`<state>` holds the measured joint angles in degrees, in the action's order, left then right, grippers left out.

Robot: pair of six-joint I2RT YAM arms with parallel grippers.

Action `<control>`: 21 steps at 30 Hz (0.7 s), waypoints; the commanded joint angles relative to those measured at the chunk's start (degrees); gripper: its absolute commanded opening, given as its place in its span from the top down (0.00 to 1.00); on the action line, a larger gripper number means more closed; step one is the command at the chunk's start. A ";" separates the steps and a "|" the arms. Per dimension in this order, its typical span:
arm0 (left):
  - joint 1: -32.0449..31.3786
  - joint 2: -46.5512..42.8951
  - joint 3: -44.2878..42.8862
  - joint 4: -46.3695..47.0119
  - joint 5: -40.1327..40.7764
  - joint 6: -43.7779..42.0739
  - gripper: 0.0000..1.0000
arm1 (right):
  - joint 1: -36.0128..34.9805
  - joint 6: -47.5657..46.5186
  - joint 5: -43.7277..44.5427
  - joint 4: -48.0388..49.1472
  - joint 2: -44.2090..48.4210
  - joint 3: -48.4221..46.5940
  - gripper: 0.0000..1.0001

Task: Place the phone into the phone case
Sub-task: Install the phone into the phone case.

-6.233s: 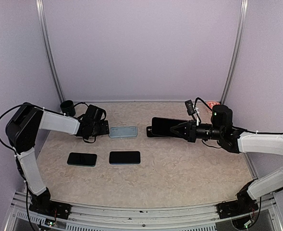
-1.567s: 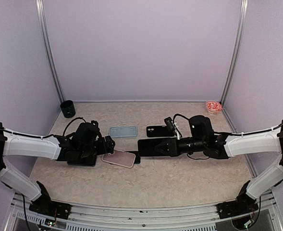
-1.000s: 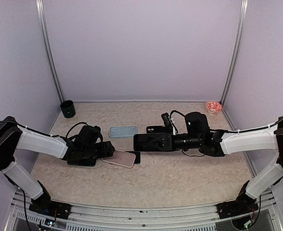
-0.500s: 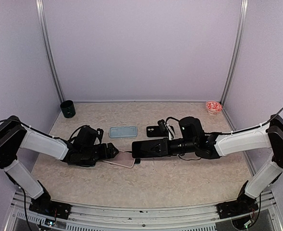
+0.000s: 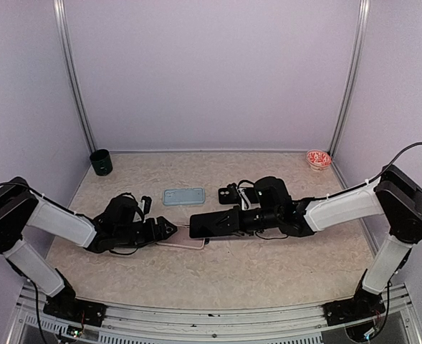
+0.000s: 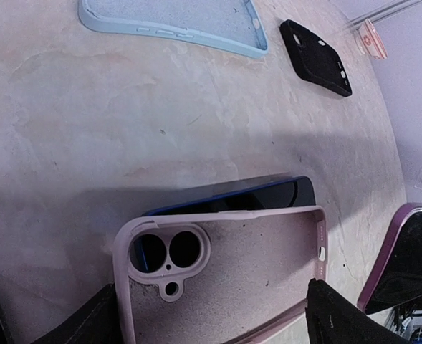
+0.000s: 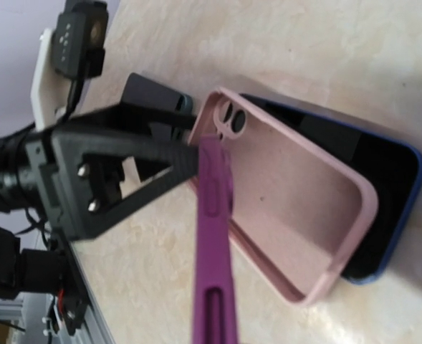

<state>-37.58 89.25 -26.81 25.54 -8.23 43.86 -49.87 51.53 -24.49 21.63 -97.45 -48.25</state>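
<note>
Purple phone (image 5: pixel 214 222), dark screen, clamped at one end by the right arm's fingers (image 5: pixel 250 217), which are closed tight on it. The phone lies roughly level above the tabletop (image 5: pixel 268 265). Its free end reaches the near end of the pink phone case (image 6: pixel 246 251) but is not yet inside it. In the right wrist view the phone shows edge-on as a purple bar in front of the case.

The case faces open side up, camera cut-outs at one end, and rests tilted on a blue phone (image 6: pixel 232 201) lying flat on the tabletop. The left arm's fingers (image 6: pixel 339 322) stand wide apart, one against each opposite edge of the case, holding it.

Farther back lie a light blue case (image 5: pixel 183 196) and a black case (image 5: pixel 228 193), apart from each other. A black cup (image 5: pixel 101 162) stands in the far left corner, a small red dish (image 5: pixel 317 158) in the far right.
</note>
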 commanded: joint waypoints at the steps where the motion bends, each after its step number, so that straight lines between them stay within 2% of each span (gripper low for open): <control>1: 0.10 -1.86 2.41 1.64 -2.23 2.31 0.15 | -0.68 3.45 -2.13 5.44 -2.79 -3.51 1.00; 7: -1.00 -4.57 3.84 2.53 -1.47 3.21 0.15 | -0.67 6.24 -4.82 6.61 -6.92 -6.97 1.00; 21: -2.58 -4.34 5.68 7.31 -2.13 5.06 0.15 | -0.67 10.85 -10.32 9.29 -15.06 -12.02 1.00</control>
<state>-39.75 85.62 -22.20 29.61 -9.54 48.23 -49.89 60.97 -32.38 26.83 -111.24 -58.11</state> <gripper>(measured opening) 0.848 0.053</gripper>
